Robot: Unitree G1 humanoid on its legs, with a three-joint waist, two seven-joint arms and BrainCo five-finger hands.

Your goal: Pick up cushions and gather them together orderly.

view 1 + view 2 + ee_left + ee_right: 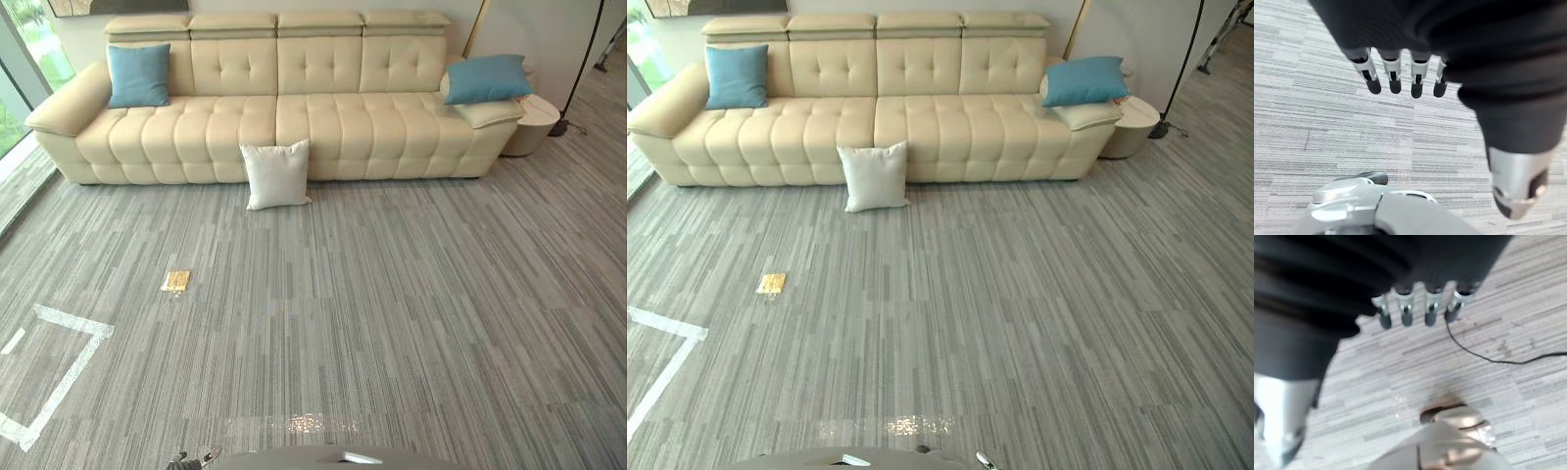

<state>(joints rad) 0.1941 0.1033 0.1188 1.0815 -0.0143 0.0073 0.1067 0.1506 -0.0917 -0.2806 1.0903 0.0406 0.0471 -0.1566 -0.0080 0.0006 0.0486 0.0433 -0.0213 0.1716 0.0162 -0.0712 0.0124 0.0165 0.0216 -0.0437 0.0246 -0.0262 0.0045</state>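
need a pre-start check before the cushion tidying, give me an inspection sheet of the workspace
surface: grey striped carpet, white tape marking at left
job's things: white cushion on the carpet, leaning on the cream sofa; left blue cushion upright on its seat; right blue cushion on its right armrest
clutter: small yellow flat item on the carpet
hands: left hand and right hand open, empty, over carpet
cables: nothing seen by the cushions
surroundings: round side table, lamp pole

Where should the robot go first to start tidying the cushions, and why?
Probably step forward toward the white cushion, which stands on the carpet against the sofa front. The left hand and right hand hang open and empty over bare carpet, while the blue cushions already sit on the sofa.
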